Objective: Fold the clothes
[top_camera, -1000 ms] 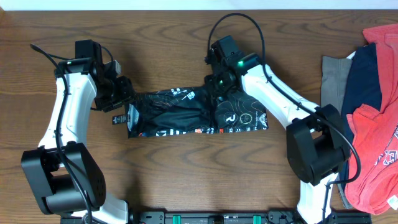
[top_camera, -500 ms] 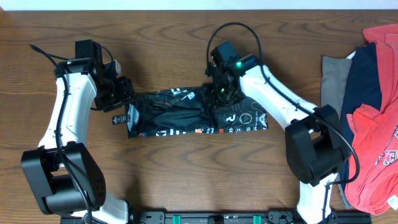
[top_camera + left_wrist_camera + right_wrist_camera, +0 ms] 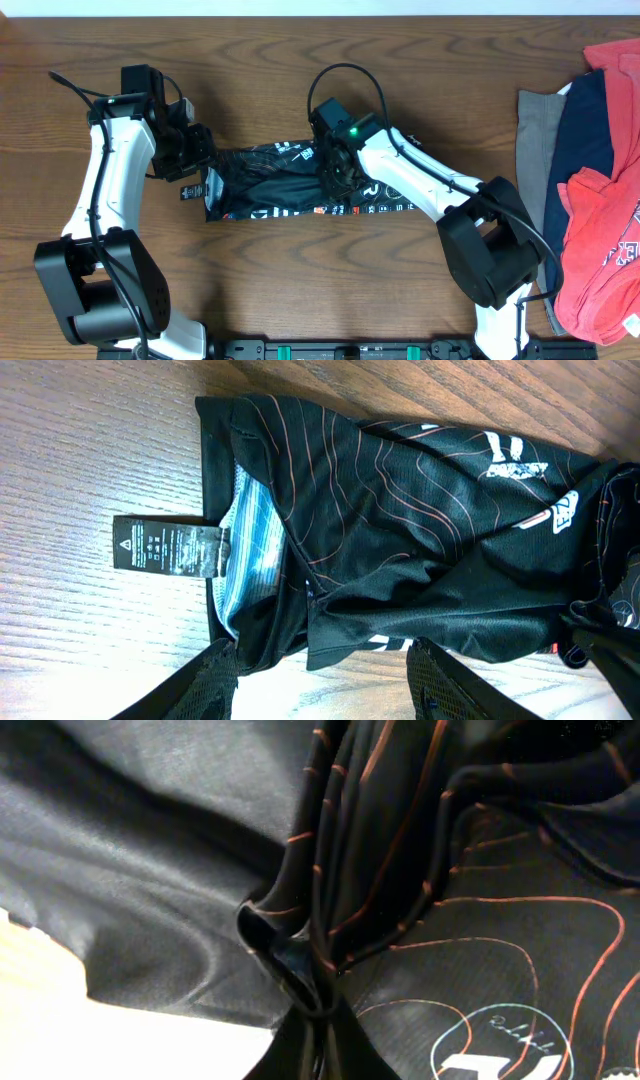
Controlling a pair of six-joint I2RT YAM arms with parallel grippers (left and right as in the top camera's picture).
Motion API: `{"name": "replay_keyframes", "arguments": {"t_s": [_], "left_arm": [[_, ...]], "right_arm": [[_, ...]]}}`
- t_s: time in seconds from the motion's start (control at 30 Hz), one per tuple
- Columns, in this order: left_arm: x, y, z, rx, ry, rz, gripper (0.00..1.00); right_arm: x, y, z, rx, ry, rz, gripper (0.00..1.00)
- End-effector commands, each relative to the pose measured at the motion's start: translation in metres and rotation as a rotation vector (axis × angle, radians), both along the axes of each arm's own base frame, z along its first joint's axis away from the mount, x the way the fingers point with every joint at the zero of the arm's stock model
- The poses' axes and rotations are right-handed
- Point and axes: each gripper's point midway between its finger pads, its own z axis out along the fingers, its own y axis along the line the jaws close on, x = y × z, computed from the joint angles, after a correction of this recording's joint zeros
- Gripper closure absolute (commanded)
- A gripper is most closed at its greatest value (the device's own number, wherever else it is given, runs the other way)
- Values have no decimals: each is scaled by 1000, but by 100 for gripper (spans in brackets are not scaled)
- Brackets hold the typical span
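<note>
The black jersey point(image 3: 270, 185) with orange contour lines and white logos lies as a long folded strip across the middle of the table. My left gripper point(image 3: 197, 160) is open at the strip's left end, beside its black care tag point(image 3: 188, 191); in the left wrist view the jersey point(image 3: 420, 530) and the tag point(image 3: 165, 547) lie just ahead of the open fingers point(image 3: 325, 685). My right gripper point(image 3: 335, 172) is shut on a bunched fold of the jersey near the middle, seen pinched between its fingers in the right wrist view point(image 3: 315, 1010).
A pile of other garments lies at the right edge: a red T-shirt point(image 3: 600, 250), a navy garment point(image 3: 585, 130) and a grey one point(image 3: 535, 120). The wooden table point(image 3: 300, 60) extends all around the jersey.
My right gripper has come down to the jersey and closed on the fold near the middle. The left arm has not moved.
</note>
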Motion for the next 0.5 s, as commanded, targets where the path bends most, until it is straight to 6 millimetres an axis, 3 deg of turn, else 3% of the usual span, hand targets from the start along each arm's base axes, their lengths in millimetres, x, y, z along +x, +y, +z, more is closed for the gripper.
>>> {"name": "replay_keyframes", "arguments": {"t_s": [0.0, 0.13, 0.27, 0.33, 0.37, 0.43, 0.47], "left_arm": [[-3, 3, 0, 9, 8, 5, 44], [-6, 3, 0, 7, 19, 5, 44], [-8, 2, -1, 6, 29, 5, 43], [-10, 2, -1, 4, 38, 5, 38], [-11, 2, -1, 4, 42, 5, 37], [-12, 2, -1, 4, 44, 4, 35], [-12, 2, -2, 3, 45, 4, 33]], "right_arm": [[-3, -4, -4, -29, -1, -12, 99], [-13, -8, -5, -43, 41, -14, 99], [-33, -1, -4, -17, 108, 95, 99], [-38, -1, -5, -26, 117, 120, 98], [-39, 0, -5, -29, 115, 123, 93], [-36, 1, -5, -28, 99, 123, 70], [-32, 3, -5, -23, 86, 121, 65]]}}
